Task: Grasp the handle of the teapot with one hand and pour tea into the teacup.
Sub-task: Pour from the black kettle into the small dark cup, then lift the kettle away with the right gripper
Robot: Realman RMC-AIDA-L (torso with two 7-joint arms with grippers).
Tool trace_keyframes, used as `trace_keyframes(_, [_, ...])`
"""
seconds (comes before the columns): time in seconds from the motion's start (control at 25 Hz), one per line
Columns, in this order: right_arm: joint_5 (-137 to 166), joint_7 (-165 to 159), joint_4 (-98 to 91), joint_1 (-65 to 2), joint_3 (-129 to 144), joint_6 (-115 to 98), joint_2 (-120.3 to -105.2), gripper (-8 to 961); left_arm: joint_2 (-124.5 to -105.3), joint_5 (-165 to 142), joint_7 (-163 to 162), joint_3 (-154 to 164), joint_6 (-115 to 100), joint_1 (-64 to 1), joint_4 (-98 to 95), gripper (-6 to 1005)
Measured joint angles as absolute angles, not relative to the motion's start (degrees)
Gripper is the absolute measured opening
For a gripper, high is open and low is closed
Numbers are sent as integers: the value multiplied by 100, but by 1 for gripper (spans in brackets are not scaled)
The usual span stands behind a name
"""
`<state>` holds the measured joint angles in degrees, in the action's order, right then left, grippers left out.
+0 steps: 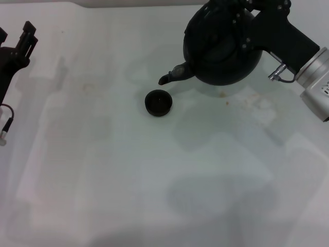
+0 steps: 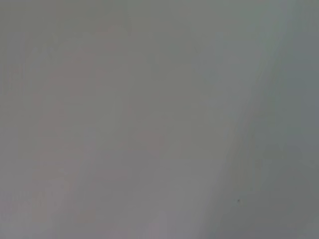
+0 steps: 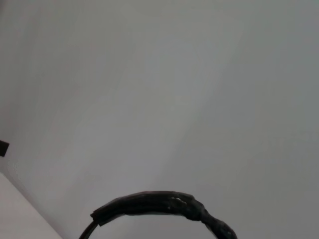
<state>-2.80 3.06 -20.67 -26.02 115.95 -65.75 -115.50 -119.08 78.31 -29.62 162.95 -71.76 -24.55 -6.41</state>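
The teapot (image 1: 222, 49) is seen in the upper right of the head view, apparently lifted and tilted, its spout (image 1: 172, 75) pointing down toward the teacup (image 1: 158, 102), which sits on the white table (image 1: 103, 180) just below and left of the spout tip. The right gripper (image 1: 245, 15) is placed over the pot's top where the handle (image 3: 164, 206) arches; its fingers are closed on it, and the pot is carried by it. No tea is seen. A spill is judged the main risk: the spout tip lies roughly over the cup, but tea could still land on the table. The left gripper (image 1: 23, 38) is parked, fingers parted, at the left edge.
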Motion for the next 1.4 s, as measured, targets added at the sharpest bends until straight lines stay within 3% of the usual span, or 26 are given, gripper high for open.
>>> trace_keyframes(1.4, [-309, 956, -2136, -2602, 11583, -6570, -11558, 125, -11909, 7831, -2962, 16295, -7092, -2479, -641, 775])
